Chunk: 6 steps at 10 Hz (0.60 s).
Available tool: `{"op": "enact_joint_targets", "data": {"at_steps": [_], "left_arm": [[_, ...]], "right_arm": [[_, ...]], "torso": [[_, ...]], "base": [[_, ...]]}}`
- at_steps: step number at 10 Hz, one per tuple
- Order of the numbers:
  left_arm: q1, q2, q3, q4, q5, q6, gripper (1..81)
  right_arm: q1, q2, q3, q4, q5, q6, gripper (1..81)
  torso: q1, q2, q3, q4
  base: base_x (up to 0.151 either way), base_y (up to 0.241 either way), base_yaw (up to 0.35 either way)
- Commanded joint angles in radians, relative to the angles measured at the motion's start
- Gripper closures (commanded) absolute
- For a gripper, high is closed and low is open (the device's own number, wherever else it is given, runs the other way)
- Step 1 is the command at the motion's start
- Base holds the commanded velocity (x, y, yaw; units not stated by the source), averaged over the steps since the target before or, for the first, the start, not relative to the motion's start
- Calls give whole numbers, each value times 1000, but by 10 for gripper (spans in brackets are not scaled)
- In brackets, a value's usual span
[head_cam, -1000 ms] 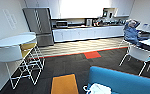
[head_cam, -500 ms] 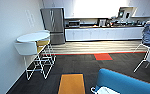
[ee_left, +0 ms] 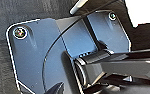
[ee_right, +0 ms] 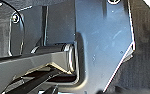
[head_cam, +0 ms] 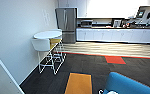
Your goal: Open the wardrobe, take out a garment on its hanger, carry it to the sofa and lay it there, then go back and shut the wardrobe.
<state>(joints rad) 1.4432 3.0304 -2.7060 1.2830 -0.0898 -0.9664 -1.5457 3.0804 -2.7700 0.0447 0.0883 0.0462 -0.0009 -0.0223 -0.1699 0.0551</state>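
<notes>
The blue sofa [head_cam: 131, 83] shows its rounded back at the lower right of the head view, on dark carpet. A small white shape [head_cam: 108, 92] sits at the picture's bottom edge against the sofa; I cannot tell what it is. In the left wrist view the robot's dark plate [ee_left: 41, 60] and jointed bar [ee_left: 121, 65] hang over dark carpet. The right wrist view shows the same kind of plate [ee_right: 103, 45] and bar [ee_right: 31, 65] over carpet.
A round white table [head_cam: 47, 34] with white and yellow stools [head_cam: 42, 46] stands by the left wall. A steel fridge [head_cam: 66, 23] and a white kitchen counter [head_cam: 116, 35] line the back. An orange carpet patch [head_cam: 79, 83] lies ahead. A white panel [head_cam: 1, 75] slants at the lower left.
The whole head picture has shifted right: the camera has turned left. The table and fridge now sit nearer the middle, and the sofa's back has slid further right at the lower right.
</notes>
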Motion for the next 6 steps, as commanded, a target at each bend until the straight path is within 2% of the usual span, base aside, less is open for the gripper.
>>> {"op": "enact_joint_targets", "data": {"at_steps": [1, 6], "left_arm": [[-40, 1, 2, 12, 36, 6, 10], [-40, 1, 2, 12, 36, 6, 10]], "right_arm": [[26, 3, 0, 3, -59, 1, 10], [28, 3, 1, 3, -59, 1, 10]], "torso": [[1, 0, 0, 0], [1, 0, 0, 0]], "base": [[0, 0, 337], [0, 0, 337]]}}
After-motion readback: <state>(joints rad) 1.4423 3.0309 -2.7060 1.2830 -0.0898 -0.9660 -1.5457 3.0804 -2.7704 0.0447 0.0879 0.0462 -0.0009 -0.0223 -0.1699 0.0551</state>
